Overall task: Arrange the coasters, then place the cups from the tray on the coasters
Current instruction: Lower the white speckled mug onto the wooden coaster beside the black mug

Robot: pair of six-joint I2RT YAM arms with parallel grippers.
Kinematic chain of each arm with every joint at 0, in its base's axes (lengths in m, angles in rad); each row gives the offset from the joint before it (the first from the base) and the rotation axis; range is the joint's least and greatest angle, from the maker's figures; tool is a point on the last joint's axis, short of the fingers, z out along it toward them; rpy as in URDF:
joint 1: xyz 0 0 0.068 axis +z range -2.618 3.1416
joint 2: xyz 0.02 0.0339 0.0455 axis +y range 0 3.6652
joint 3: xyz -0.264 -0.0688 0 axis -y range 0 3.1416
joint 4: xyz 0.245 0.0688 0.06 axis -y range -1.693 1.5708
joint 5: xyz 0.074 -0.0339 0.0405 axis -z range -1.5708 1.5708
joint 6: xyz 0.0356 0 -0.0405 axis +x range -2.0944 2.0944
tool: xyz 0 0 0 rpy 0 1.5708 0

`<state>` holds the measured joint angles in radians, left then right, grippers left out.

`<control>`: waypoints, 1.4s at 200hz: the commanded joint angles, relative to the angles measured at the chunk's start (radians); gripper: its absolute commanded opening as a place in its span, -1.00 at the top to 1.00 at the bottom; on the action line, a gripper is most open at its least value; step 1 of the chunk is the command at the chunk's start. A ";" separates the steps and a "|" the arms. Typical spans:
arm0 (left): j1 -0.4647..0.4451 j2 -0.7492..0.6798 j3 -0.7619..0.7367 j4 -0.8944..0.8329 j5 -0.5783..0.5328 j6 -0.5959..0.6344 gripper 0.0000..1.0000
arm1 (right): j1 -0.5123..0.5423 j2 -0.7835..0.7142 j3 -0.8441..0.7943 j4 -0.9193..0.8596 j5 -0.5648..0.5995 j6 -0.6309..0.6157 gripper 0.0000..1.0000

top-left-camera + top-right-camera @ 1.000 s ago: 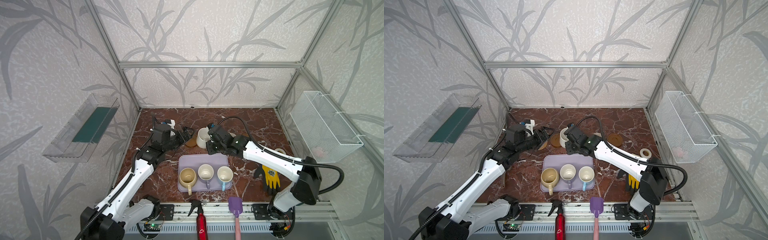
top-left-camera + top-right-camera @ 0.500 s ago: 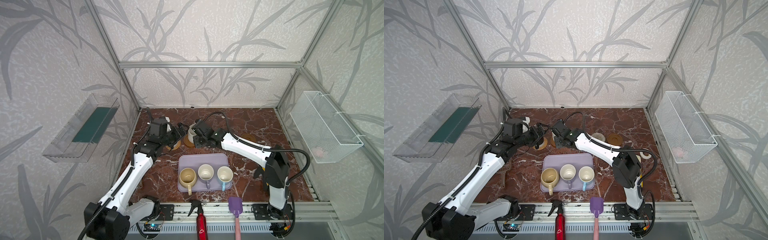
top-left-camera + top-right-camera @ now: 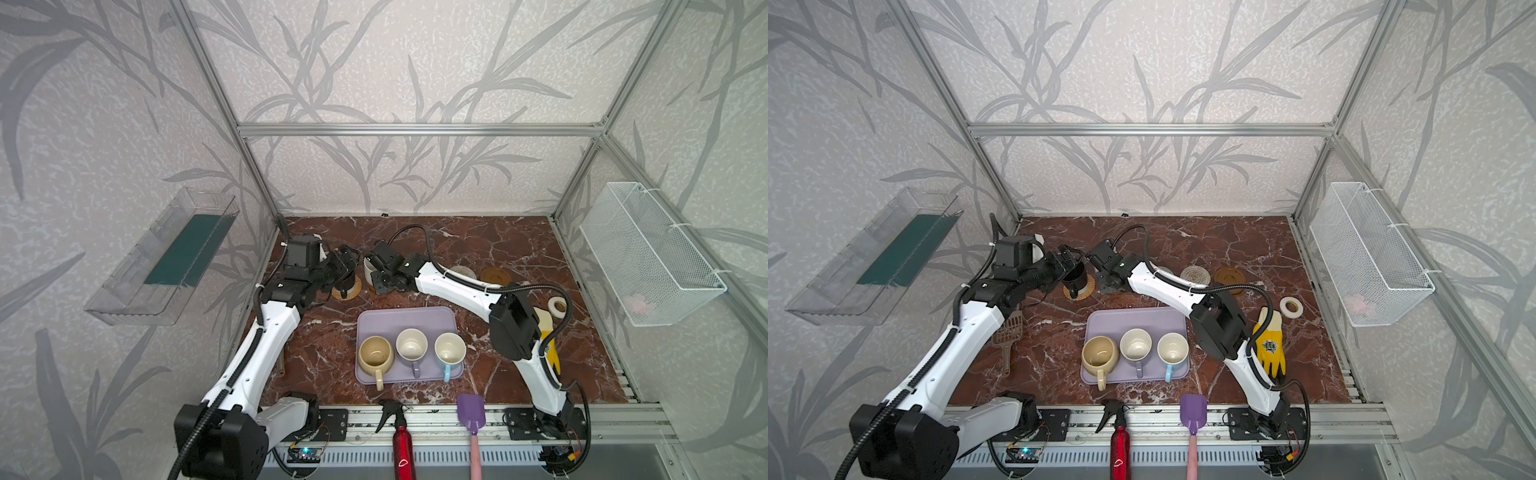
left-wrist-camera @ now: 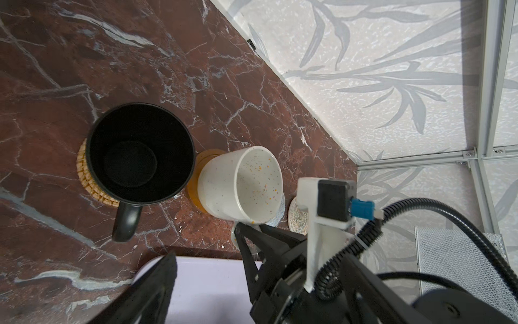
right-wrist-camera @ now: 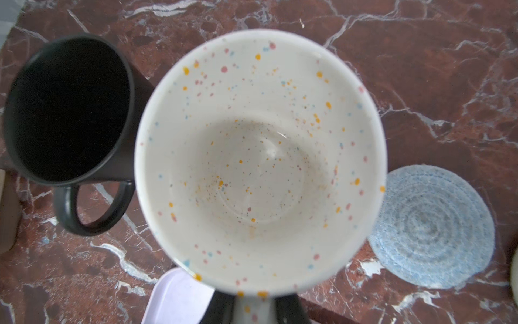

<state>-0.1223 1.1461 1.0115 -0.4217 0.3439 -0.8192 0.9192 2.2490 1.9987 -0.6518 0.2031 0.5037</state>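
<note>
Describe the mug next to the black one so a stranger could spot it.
Find the lavender tray mid-table; just past its far edge are two mugs. In a top view it is the right one, over an amber coaster: the speckled white mug, dotted orange, pink and blue, unlike the black mug.

White tape roll (image 3: pixel 1291 307) and yellow rubber glove (image 3: pixel 1270 349) lie near the desk's (image 3: pixel 1246 245) right edge; brown slotted plastic scoop (image 3: pixel 1011 332) near its left edge

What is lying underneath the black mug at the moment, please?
A golden rattan coaster lies under the black mug; only its woven edge peeks out on one side. The mug covers its middle.
</note>
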 commanded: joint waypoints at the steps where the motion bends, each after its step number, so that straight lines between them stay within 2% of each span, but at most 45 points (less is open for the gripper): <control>1: 0.010 -0.005 0.020 -0.019 0.031 0.023 -0.87 | 0.007 0.025 0.107 -0.006 0.046 -0.022 1.00; 21: 0.011 -0.005 0.009 -0.019 0.017 0.031 -0.87 | 0.015 0.069 0.182 -0.060 0.080 -0.038 1.00; 65: 0.012 0.013 -0.028 0.034 0.059 -0.003 -0.86 | 0.029 0.133 0.269 -0.134 0.137 -0.043 1.00; 112: 0.012 -0.035 -0.077 0.094 0.052 -0.024 -0.80 | 0.027 0.136 0.255 -0.131 0.134 -0.014 1.00; 130: 0.023 -0.040 -0.066 0.059 0.035 -0.012 -0.80 | 0.027 0.135 0.243 -0.123 0.131 0.008 1.00; 197: 0.040 -0.035 -0.111 0.113 0.079 -0.052 -0.78 | 0.024 0.133 0.219 -0.134 0.145 0.045 1.00; 226: 0.041 -0.033 -0.180 0.256 0.147 -0.145 -0.74 | 0.016 0.133 0.201 -0.129 0.120 0.095 1.00; 280: 0.040 -0.036 -0.175 0.216 0.129 -0.121 -0.74 | 0.017 0.127 0.191 -0.167 0.136 0.117 1.00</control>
<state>-0.0849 1.1305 0.8402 -0.2337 0.4675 -0.9268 0.9367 2.4012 2.2024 -0.8078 0.2958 0.5877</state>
